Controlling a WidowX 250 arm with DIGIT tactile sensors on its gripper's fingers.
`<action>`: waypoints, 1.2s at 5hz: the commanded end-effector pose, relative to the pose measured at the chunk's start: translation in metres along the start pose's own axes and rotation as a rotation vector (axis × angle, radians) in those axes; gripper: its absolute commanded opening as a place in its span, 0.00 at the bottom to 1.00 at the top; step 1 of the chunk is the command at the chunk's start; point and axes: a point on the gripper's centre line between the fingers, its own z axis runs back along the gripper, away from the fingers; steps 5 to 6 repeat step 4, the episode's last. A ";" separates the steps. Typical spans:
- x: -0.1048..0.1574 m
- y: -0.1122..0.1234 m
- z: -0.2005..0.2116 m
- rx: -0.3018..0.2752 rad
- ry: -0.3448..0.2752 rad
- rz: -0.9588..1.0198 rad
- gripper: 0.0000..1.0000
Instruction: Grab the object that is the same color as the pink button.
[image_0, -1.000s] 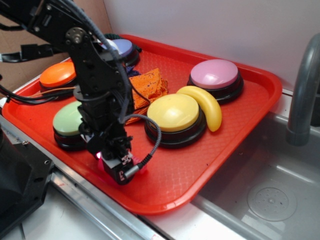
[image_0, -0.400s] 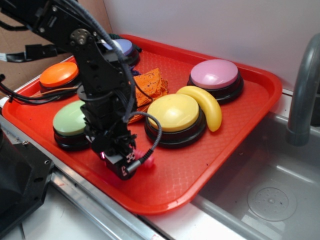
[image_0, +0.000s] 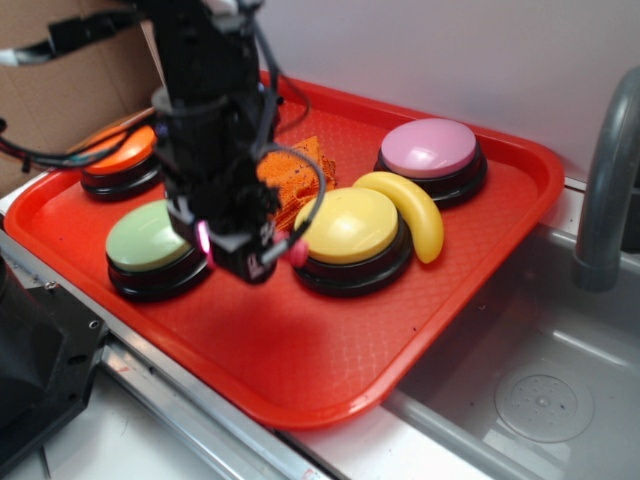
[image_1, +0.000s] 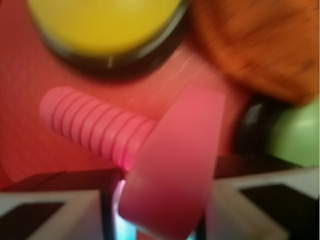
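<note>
Two pincer (image_1: 160, 200) fingers (image_1: 50, 207) clamped on pink bolt (image_1: 170, 170) head (ribbed shaft free), above red tray (image_0: 330, 360).

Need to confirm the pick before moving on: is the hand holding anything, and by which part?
Yes. The hand grips the hot-pink bolt by its flat head; the ribbed shaft sticks out free, above the red tray.

Seven items sit on a tray (image_0: 480, 300) beside a sink (image_0: 540, 390): one button (image_0: 432, 150) at the rear right, a banana (image_0: 412, 210) in front of it, touching a central button (image_0: 350, 228). A cloth (image_0: 300, 175) lies behind that; three more buttons (image_0: 145, 245) (image_0: 120, 155) occupy the left side.
</note>
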 end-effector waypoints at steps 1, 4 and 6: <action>0.027 0.038 0.071 -0.030 -0.130 0.096 0.00; 0.035 0.080 0.117 0.067 -0.198 0.147 0.00; 0.035 0.080 0.117 0.067 -0.198 0.147 0.00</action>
